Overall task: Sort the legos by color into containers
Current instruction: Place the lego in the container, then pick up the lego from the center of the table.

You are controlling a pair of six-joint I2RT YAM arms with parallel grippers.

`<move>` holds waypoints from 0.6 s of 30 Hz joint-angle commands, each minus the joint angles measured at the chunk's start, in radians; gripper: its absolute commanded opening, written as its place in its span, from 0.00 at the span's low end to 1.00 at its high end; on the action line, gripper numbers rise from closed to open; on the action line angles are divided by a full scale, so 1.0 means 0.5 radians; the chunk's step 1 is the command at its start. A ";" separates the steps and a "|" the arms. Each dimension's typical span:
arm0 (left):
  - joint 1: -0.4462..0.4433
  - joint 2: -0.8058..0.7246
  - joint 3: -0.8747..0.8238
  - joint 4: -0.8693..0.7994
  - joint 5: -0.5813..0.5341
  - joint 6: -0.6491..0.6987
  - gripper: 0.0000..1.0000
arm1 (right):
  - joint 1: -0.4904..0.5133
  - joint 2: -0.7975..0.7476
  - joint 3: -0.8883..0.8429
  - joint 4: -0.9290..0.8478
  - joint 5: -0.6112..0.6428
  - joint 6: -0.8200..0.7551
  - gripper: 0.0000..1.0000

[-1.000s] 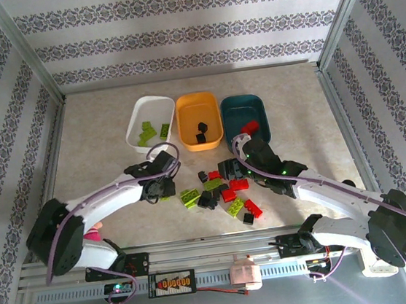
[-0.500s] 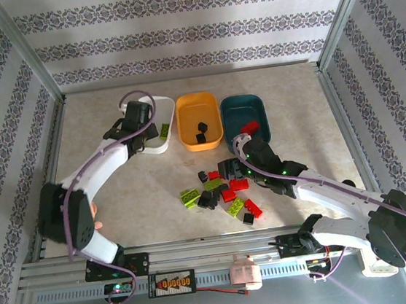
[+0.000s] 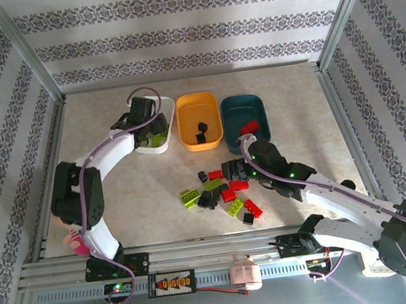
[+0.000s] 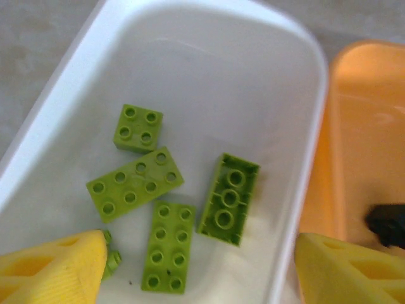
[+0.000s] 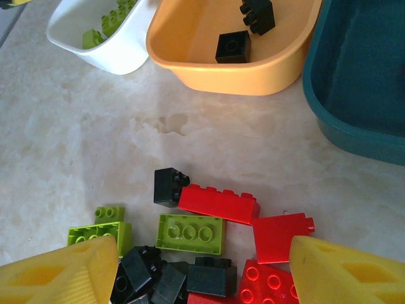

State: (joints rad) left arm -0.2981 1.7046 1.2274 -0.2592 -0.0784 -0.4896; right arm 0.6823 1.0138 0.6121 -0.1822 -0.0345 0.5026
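Several legos (image 3: pixel 235 207) heaped mid-table, directly under right gripper (image 5: pixel 204 253), fingers apart, empty; long red brick (image 5: pixel 218 204) just ahead, lying crosswise along the closing line, so likely wants a wrist turn; left gripper (image 4: pixel 199 244) well away over white tray (image 4: pixel 190 25), spread, holding nothing.

Left pincer (image 3: pixel 149 131) hangs over the white tray (image 3: pixel 170 115), with lime bricks (image 3: pixel 158 139) inside. Orange-yellow tray (image 3: pixel 186 117) holds black bricks (image 3: pixel 201 132). The teal tray (image 3: pixel 245 107) holds two red bricks (image 3: pixel 249 127). Right pincer (image 3: pixel 233 170) sits at the loose pile (image 3: pixel 219 194) on the surface (image 3: pixel 294 112).
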 commanded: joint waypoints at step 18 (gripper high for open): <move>-0.113 -1.883 -1.344 0.076 0.366 -0.449 1.00 | 0.264 1.297 0.948 -0.409 -0.020 -0.347 0.67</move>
State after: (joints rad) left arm -0.3588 0.8165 0.5709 -0.1814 0.1051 -0.6785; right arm 0.8089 1.5860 1.0256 -0.2821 -0.0746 0.3882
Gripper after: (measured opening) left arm 0.996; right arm 0.670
